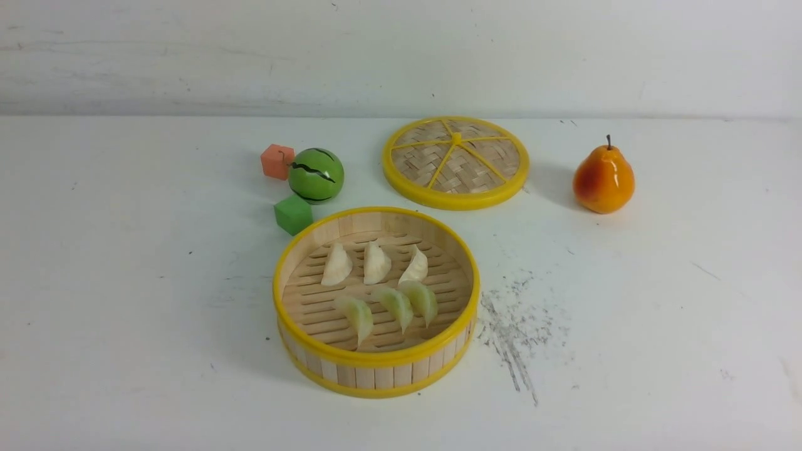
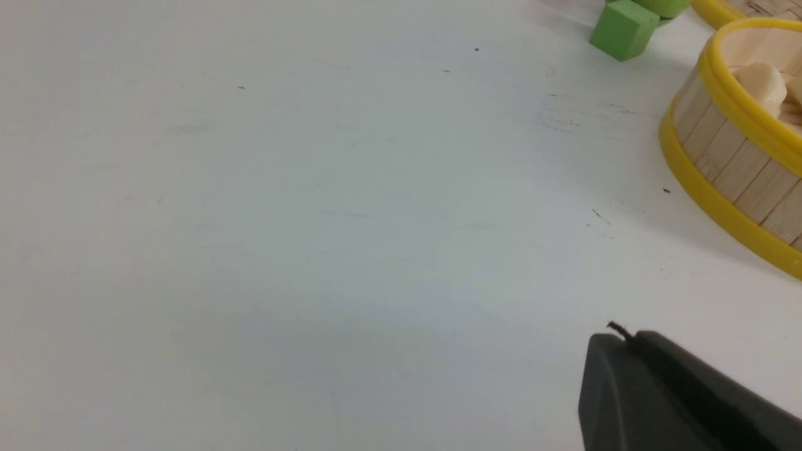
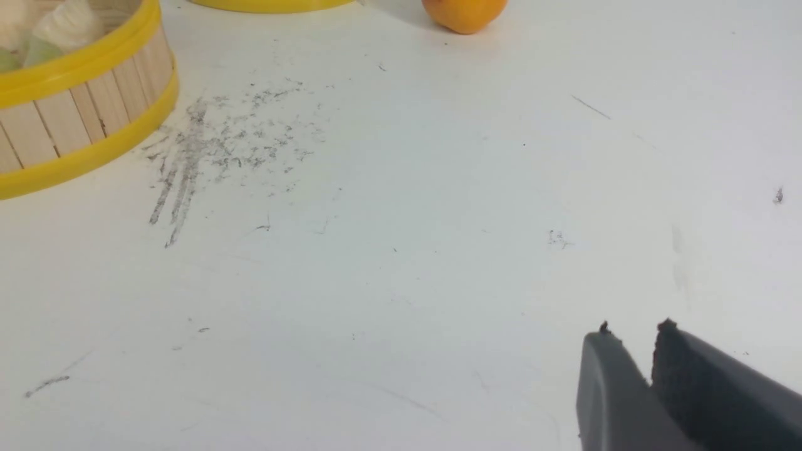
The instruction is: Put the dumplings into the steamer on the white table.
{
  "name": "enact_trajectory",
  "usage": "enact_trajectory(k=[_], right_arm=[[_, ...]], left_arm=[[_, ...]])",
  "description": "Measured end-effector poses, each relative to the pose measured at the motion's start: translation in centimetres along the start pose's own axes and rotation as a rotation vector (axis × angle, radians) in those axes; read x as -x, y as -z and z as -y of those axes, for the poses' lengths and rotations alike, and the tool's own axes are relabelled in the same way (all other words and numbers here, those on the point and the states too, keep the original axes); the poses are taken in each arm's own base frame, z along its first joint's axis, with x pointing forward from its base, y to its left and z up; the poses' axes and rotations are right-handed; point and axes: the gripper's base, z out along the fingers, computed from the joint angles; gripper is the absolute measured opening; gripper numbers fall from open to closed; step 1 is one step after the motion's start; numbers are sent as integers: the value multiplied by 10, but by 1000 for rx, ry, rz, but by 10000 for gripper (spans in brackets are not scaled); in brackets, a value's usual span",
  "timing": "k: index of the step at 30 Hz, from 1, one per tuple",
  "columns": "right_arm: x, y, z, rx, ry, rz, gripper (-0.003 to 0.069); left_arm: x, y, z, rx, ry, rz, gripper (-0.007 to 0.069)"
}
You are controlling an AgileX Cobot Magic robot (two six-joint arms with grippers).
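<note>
Your steamer point(image 1: 376, 366) sits on the white tabletop point(image 1: 125, 313) near the front centre, and all six dumplings point(image 1: 377, 285) lie inside it on the slatted floor. You have three cream-white ones in the far row and three pale green ones in the near row, side by side and apart from the wall.

Your left gripper point(image 2: 617, 341) hangs low over bare tabletop beside the steamer's left side; its dark fingers are pressed together and carry nothing. Your right gripper point(image 3: 633, 341) hangs over the tabletop to the right of the steamer, past the patch of grey scratch marks point(image 1: 514, 326); its fingers stand a narrow gap apart with nothing between them.

Behind the steamer you will find the woven lid point(image 1: 456, 161) lying flat, a pear point(image 1: 603, 178) well to the right, and on the left a green cube point(image 1: 292, 214), a toy watermelon point(image 1: 316, 175) and an orange cube point(image 1: 277, 161) close together.
</note>
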Motion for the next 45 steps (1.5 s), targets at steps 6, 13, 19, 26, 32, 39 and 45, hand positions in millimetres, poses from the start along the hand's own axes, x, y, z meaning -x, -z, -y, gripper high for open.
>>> enact_trajectory(k=[6, 13, 19, 26, 32, 39, 45], right_arm=[[0, 0, 0, 0, 0, 0, 113], [0, 0, 0, 0, 0, 0, 113], [0, 0, 0, 0, 0, 0, 113], [0, 0, 0, 0, 0, 0, 113], [0, 0, 0, 0, 0, 0, 113], [0, 0, 0, 0, 0, 0, 113], [0, 0, 0, 0, 0, 0, 113]], left_arm=[[0, 0, 0, 0, 0, 0, -8], [0, 0, 0, 0, 0, 0, -3], [0, 0, 0, 0, 0, 0, -3], [0, 0, 0, 0, 0, 0, 3], [0, 0, 0, 0, 0, 0, 7], [0, 0, 0, 0, 0, 0, 10], [0, 0, 0, 0, 0, 0, 14]])
